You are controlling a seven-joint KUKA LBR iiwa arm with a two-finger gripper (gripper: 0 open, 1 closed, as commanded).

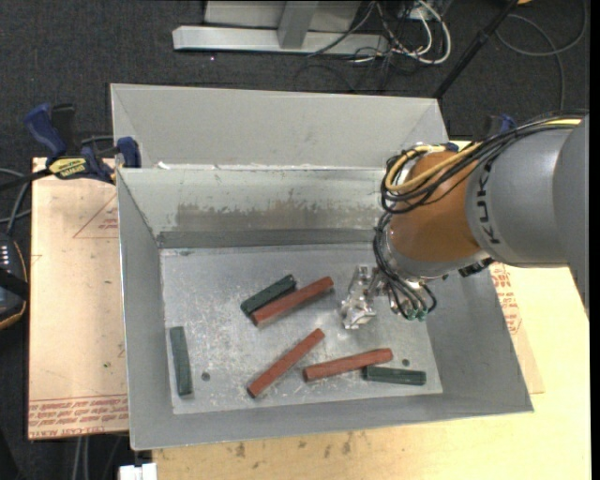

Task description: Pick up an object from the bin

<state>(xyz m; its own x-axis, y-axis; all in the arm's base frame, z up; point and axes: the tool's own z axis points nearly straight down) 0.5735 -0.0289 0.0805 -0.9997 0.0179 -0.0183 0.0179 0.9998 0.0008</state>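
The floor point(56, 56) was a dark, almost black carpet with a fine speckled weave, and it filled the upper part and the left corner of the view. On it, at the top, lay the flat pale grey foot of a metal stand point(234, 39), its upright rising out of view. Just beside the foot, to the right, a tangle of white and black cables point(427, 26) was bunched together. A thin dark bar point(478, 42) slanted across the carpet near them, and a black cord point(539, 45) curved farther right. The light was even and soft.
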